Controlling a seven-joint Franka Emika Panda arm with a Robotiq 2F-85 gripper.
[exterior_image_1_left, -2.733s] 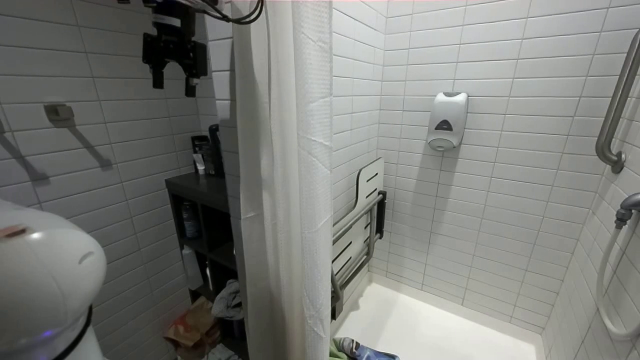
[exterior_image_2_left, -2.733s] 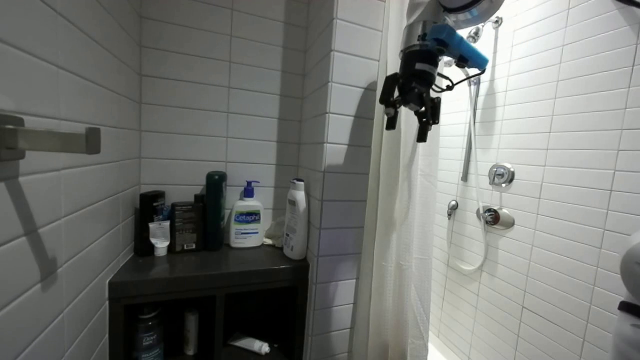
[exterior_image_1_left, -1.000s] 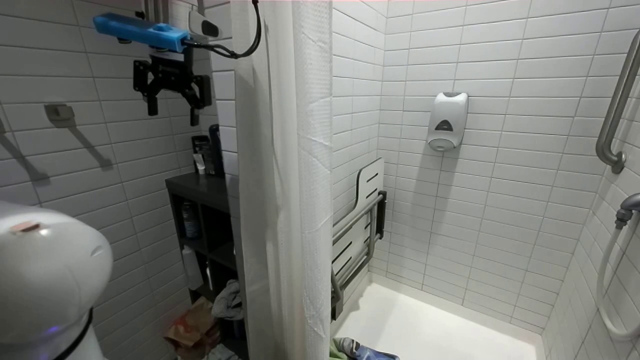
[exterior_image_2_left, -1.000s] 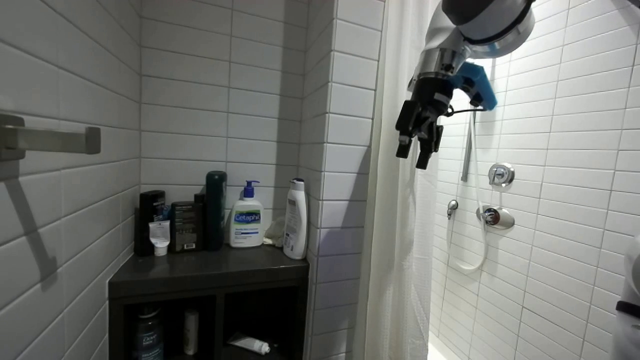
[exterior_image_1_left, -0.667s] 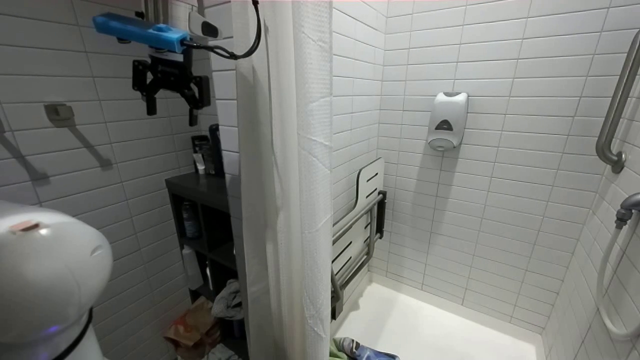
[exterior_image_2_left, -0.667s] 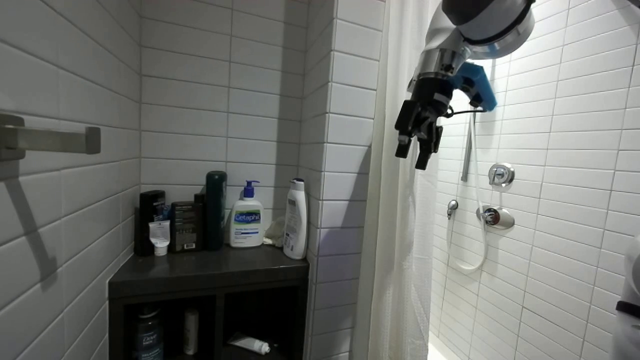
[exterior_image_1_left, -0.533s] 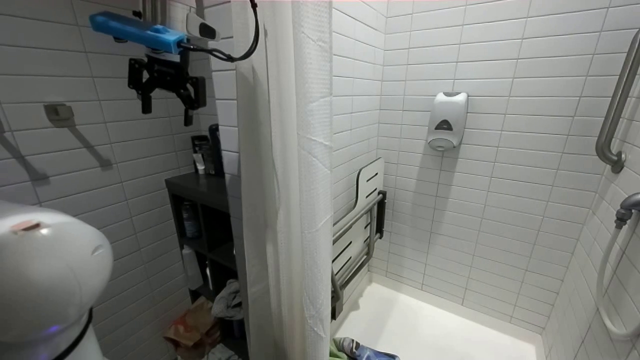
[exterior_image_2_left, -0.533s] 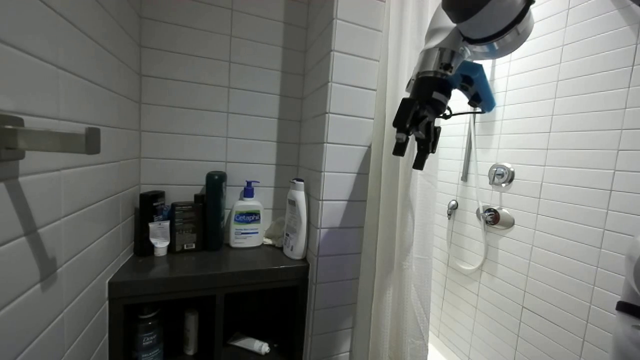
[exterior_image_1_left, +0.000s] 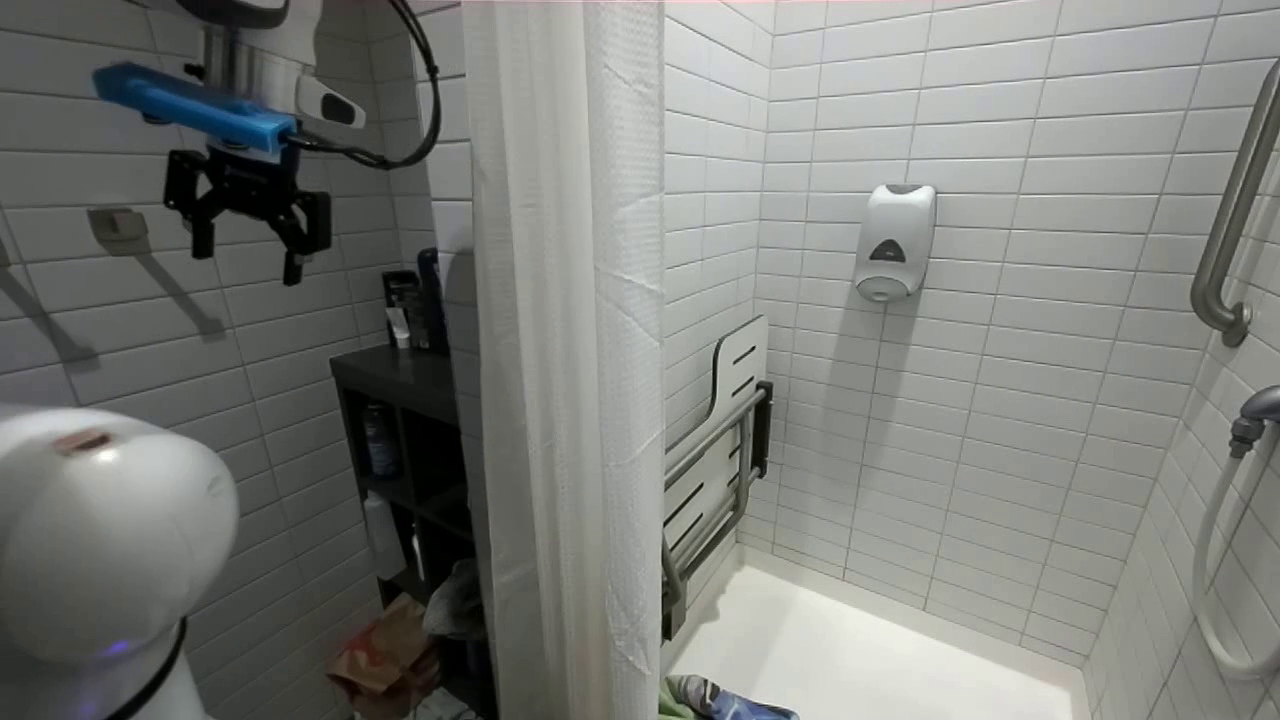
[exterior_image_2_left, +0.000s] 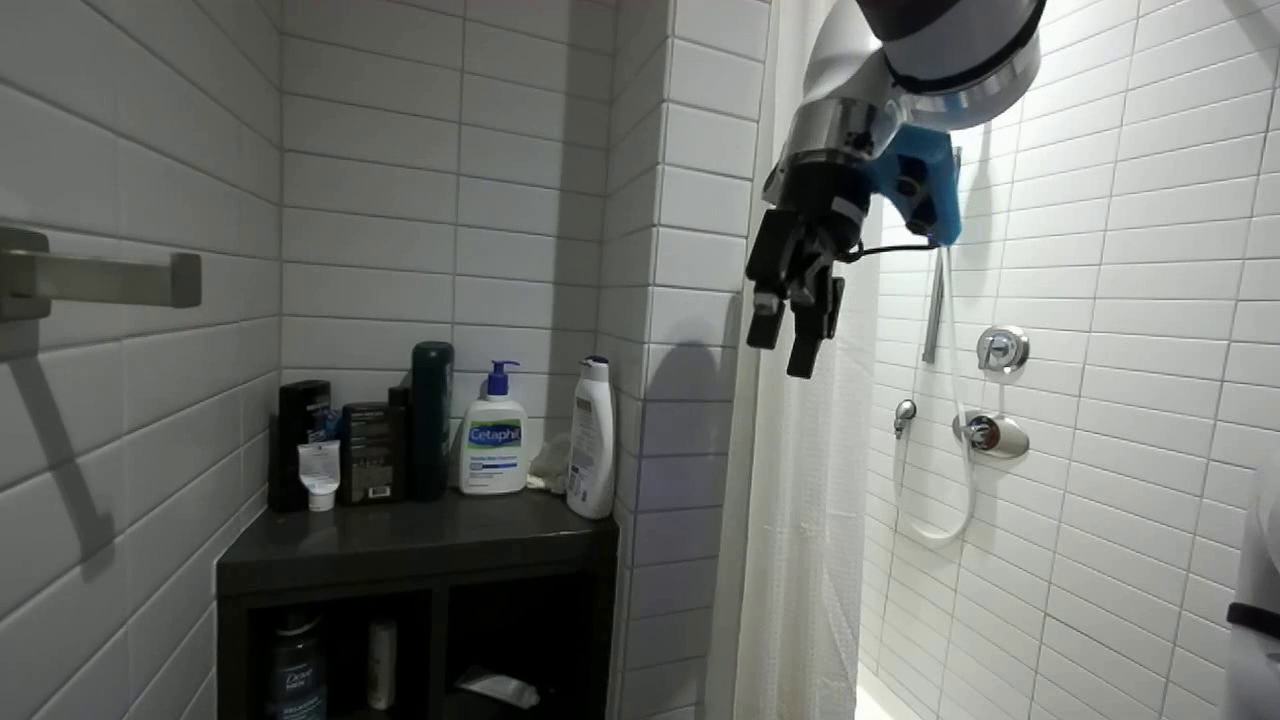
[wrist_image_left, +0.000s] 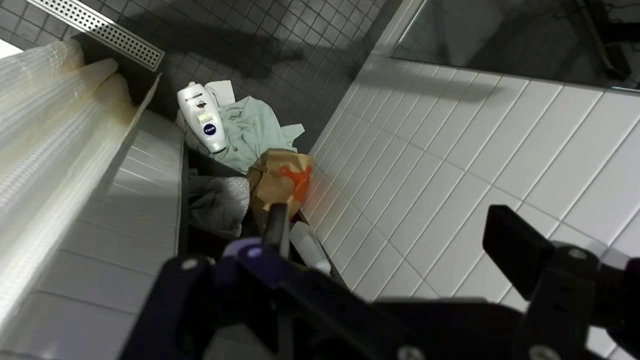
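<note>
Pincer (exterior_image_1_left: 248, 258) matt. Curtain (exterior_image_1_left: 565, 360) textured cloth. Wall tiles (exterior_image_1_left: 1000, 420) smooth, glossy. Bag (wrist_image_left: 275, 186) crumpled paper. Grab bar (exterior_image_1_left: 1238, 190) satin metal.

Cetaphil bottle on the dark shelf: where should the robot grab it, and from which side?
I'd take the Cetaphil bottle by its shoulders, just under the blue pump, coming from the label side. It stands upright with the tiled wall behind it and a dark green container close beside it, and its narrowing shoulders should give the open gripper more room.
</note>
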